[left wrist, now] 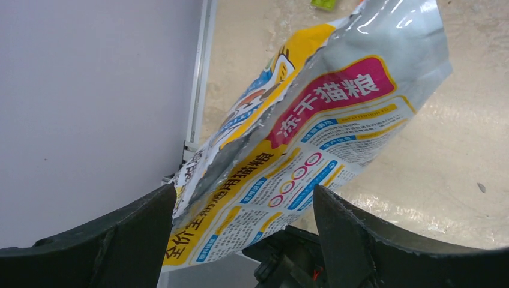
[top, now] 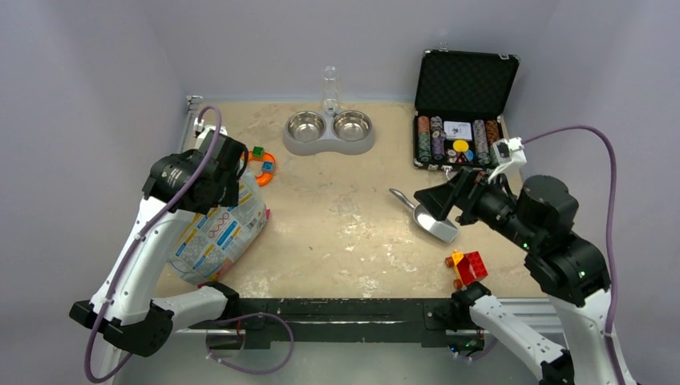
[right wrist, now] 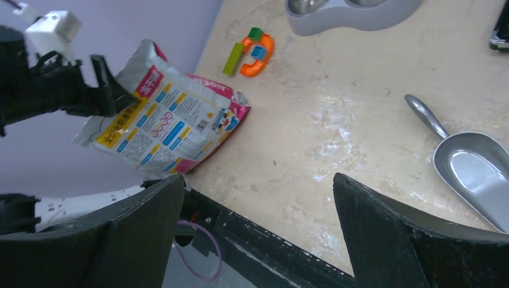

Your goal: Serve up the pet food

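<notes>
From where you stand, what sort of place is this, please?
Probably a lab test cell: bare walls around a worn table, with a pet bowl and a poker case as props.

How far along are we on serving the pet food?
Nothing looks done yet: both bowls of the double feeder are empty and no kibble shows. In hand: the left claw straddles the end of the foil bag, grip unclear; the right claw hovers open over the empty scoop. Left: take the scoop, get food from the bag, fill a bowl.
</notes>
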